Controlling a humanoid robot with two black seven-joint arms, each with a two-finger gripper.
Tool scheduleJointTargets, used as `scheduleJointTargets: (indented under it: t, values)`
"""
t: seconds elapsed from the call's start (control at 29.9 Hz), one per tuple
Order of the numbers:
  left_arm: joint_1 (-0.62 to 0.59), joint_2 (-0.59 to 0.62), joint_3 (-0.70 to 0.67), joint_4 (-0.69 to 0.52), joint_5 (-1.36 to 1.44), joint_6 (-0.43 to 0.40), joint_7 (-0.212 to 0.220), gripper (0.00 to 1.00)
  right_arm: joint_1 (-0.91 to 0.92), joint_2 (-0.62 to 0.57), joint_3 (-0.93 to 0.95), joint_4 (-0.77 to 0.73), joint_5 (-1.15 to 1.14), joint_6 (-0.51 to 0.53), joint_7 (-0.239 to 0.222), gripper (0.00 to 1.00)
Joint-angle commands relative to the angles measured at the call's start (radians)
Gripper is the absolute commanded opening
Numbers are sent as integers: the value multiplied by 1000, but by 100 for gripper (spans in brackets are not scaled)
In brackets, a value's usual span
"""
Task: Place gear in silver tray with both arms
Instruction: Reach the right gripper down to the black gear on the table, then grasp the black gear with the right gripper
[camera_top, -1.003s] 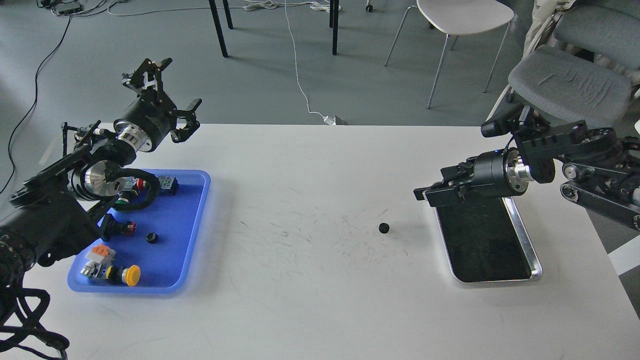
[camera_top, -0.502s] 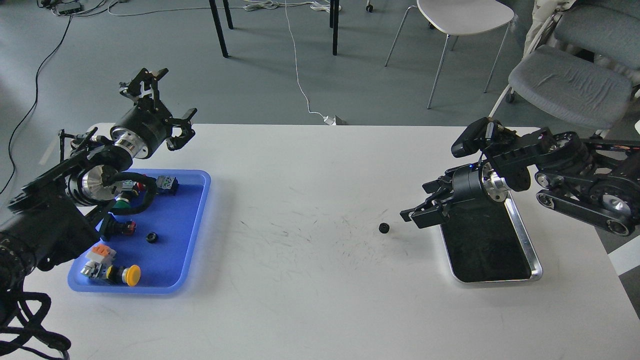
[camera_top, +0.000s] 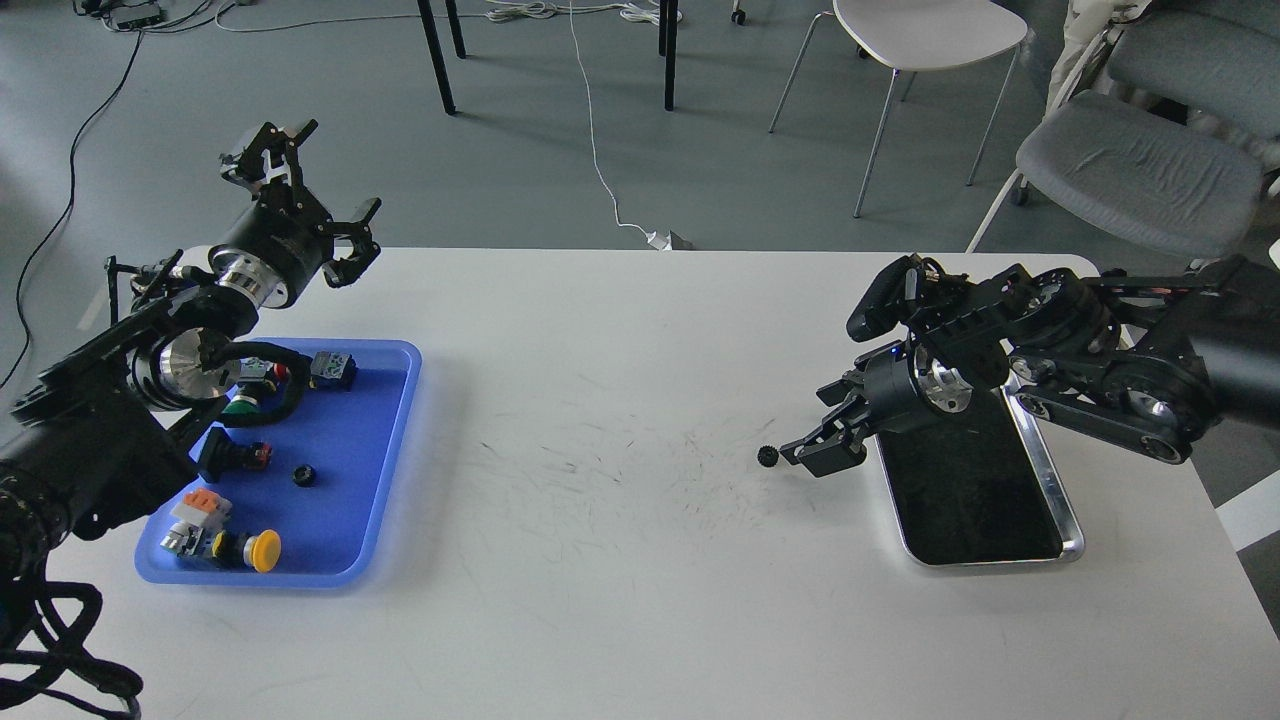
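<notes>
A small black gear (camera_top: 767, 456) is seen on the white tabletop (camera_top: 620, 560), just left of the silver tray (camera_top: 1062, 490). The right claw (camera_top: 812, 445) (fingers spread) is lowered just beside it. The left claw (camera_top: 300, 185), spread, is held above the blue tray (camera_top: 385, 470) of push-buttons.

A white bench (camera_top: 620, 600) stands on a grey floor (camera_top: 520, 170). Beyond the bench's far edge are dark table legs (camera_top: 436, 55), a white chair (camera_top: 925, 35) and loose cables (camera_top: 600, 150). Past the bench's far right corner is a grey padded chair (camera_top: 1135, 175).
</notes>
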Motion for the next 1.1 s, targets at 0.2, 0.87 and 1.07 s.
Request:
scheduleJointTargets:
  t: [0.2, 0.87, 1.07]
  values:
    - [1, 3, 0, 1, 1, -7, -1, 99, -6, 73, -24, -57, 0, 2, 0, 77]
    - [4, 4, 0, 1, 3, -11, -3, 99, -12, 122, -54, -85, 1, 2, 0, 66]
    - [5, 4, 0, 1, 3, -11, -3, 99, -11, 134, -56, -94, 1, 2, 0, 62]
